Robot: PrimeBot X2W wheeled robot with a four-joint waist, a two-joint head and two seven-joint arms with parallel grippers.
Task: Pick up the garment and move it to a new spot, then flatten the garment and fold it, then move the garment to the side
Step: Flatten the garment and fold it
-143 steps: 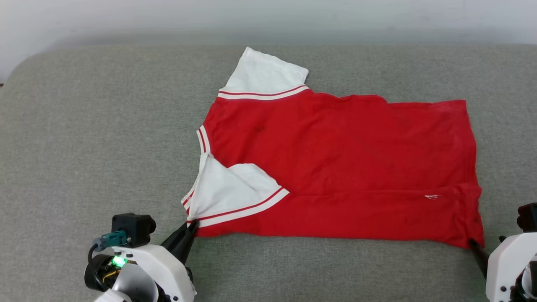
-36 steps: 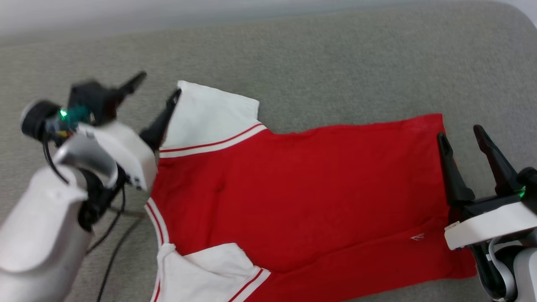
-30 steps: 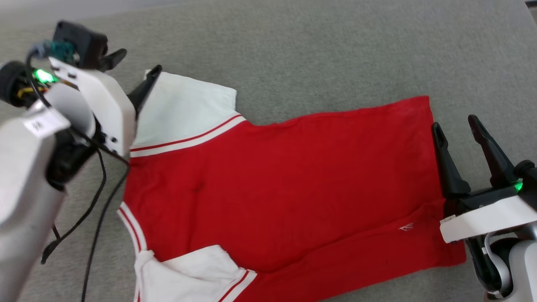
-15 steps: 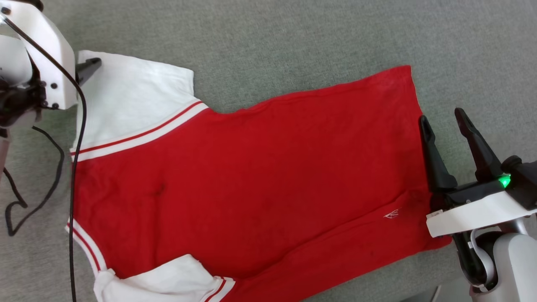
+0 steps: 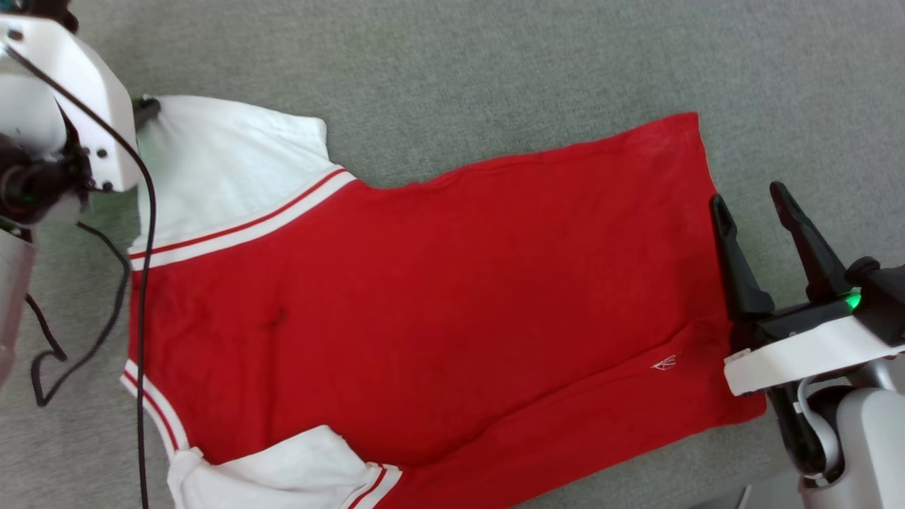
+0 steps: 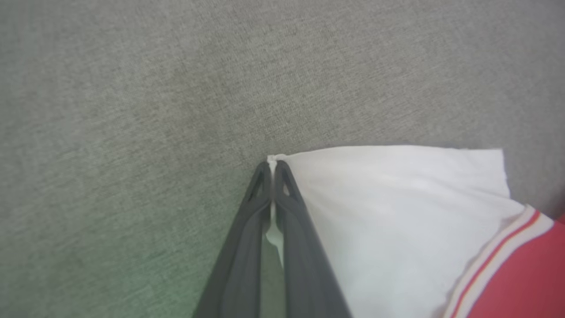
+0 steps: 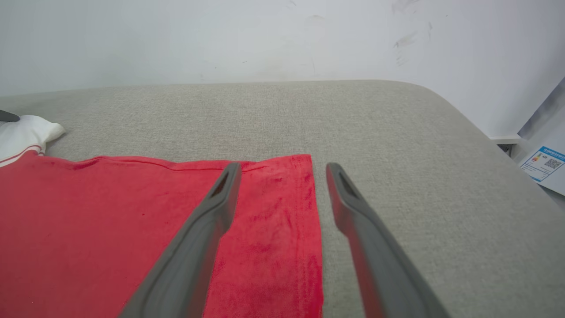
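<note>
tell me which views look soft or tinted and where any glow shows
Head view: even light, sharp, a green lamp glowing by the right gripper. Left wrist view: green cast on the grey cushion at lower left, left gripper soft near the lens. Right wrist view: garment crisp, fingers blurred toward the bottom edge.

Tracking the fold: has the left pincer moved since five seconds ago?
Yes: left pincer went from the shirt's near sleeve to the far sleeve's corner, gripping it.
</note>
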